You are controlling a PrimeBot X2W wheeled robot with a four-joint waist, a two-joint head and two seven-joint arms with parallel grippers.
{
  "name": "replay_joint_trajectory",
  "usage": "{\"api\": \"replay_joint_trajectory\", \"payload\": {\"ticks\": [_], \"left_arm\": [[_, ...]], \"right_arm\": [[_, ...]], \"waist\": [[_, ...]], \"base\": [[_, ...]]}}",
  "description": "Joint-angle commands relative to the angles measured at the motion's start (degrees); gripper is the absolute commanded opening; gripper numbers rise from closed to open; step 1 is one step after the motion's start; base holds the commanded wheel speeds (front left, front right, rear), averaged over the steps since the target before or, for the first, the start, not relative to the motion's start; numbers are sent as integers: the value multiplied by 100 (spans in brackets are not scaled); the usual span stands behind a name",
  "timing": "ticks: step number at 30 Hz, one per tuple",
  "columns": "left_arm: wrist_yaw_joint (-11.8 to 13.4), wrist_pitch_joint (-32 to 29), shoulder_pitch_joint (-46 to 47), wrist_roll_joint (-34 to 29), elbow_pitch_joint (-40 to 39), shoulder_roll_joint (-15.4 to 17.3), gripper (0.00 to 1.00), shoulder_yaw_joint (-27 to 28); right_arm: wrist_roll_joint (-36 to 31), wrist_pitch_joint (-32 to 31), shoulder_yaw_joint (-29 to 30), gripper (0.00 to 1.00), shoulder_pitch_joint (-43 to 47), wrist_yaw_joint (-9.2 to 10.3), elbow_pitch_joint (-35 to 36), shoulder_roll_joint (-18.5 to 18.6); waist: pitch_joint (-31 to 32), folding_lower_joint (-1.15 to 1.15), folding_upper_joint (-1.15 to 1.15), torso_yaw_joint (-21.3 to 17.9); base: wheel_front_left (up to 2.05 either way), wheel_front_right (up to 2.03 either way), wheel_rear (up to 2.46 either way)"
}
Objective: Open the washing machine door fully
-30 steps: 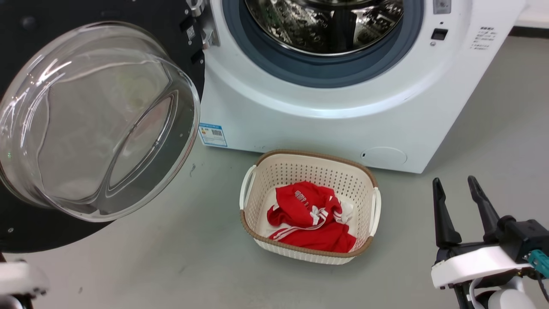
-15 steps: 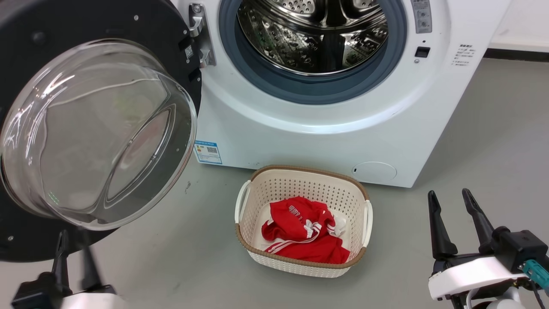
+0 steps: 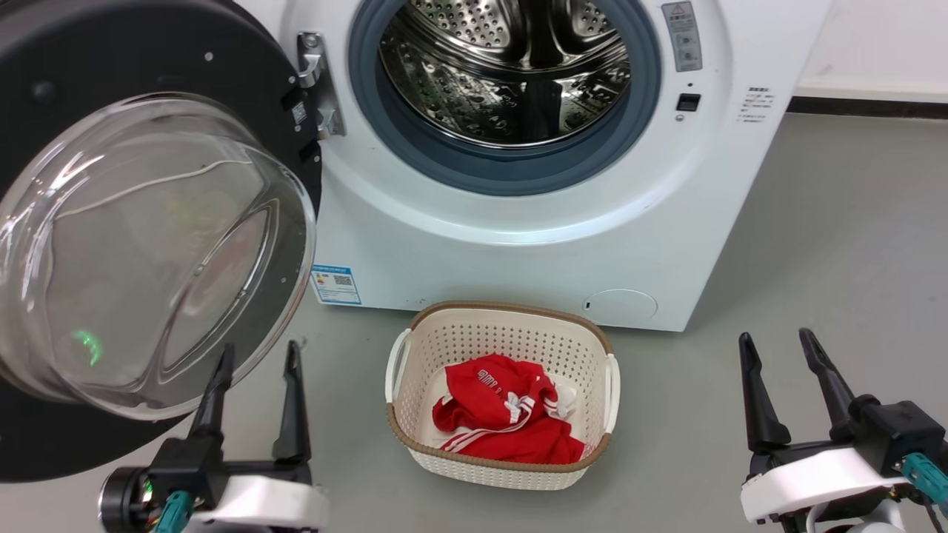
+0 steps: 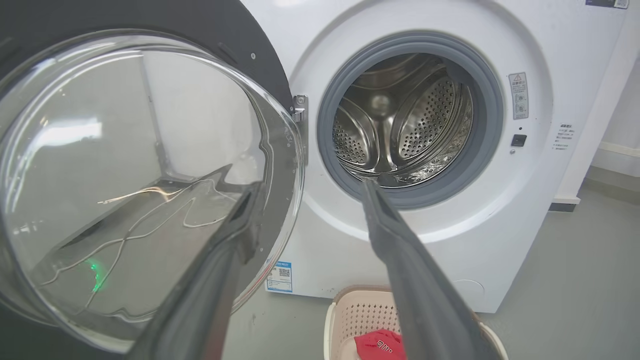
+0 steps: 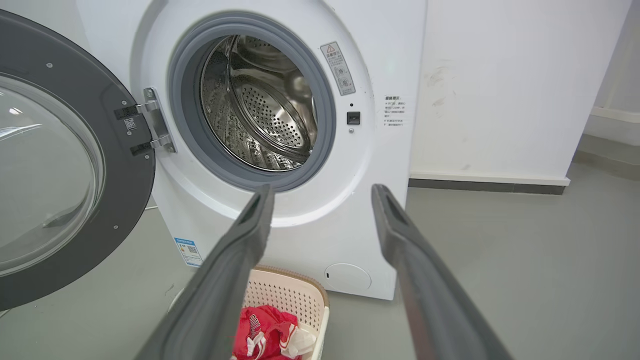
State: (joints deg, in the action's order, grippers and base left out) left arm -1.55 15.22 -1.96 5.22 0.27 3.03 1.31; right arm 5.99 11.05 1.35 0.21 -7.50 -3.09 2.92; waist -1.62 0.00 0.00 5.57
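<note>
The washing machine door (image 3: 141,252) stands swung wide to the left of the washing machine (image 3: 518,244). It hangs from its metal hinge (image 3: 315,89) at the left edge of the opening, with the clear glass bowl (image 3: 111,222) bulging towards us inside the wide black rim (image 3: 111,44). The opening is uncovered, and we see the perforated steel drum (image 3: 503,66) ringed by the grey gasket (image 3: 511,174). A blue label sticker (image 3: 335,283) sits at the lower left corner of the machine's front and a small round flap (image 3: 620,305) near its lower right corner.

Our left gripper (image 3: 259,348) hovers just below the door's lower edge, fingers spread and holding nothing. One finger overlaps the bowl in the head view, and we cannot tell whether it touches the glass. Our right gripper (image 3: 775,337) is well apart at the right, above the grey floor (image 3: 815,244), fingers likewise spread and empty.

A cream perforated basket (image 3: 511,307) stands on the floor just before the machine's bottom edge, between the two grippers, with a red garment with white stripes (image 3: 503,414) crumpled inside it.
</note>
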Motion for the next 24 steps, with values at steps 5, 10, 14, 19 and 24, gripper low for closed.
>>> {"api": "replay_joint_trajectory", "payload": {"ticks": [5, 10, 14, 19, 24], "left_arm": [[-80, -14, 303, -12, 180, -6, 100, -145], [-83, -14, 447, -65, 367, 7, 100, -103], [-92, -14, 469, -101, 438, 19, 100, -57], [-115, -14, 469, -122, 502, 16, 100, -22], [-101, -14, 478, -135, 534, 11, 100, 3]], "right_arm": [[-81, -42, 63, 100, 80, 2, 120, -9], [-134, -88, 23, 100, 108, 3, 152, -9], [-80, -85, -13, 100, 114, 3, 142, -9], [-32, -67, -23, 100, 99, 2, 107, -9], [-5, -64, -14, 100, 66, 2, 56, -9]], "waist": [[42, 0, 0, -206], [60, 0, 0, -407], [63, 0, 0, -514], [55, 0, 0, -559], [35, 0, 0, -567]], "base": [[0, 0, 0], [0, 0, 0], [0, 0, 0], [0, 0, 0], [0, 0, 0]]}}
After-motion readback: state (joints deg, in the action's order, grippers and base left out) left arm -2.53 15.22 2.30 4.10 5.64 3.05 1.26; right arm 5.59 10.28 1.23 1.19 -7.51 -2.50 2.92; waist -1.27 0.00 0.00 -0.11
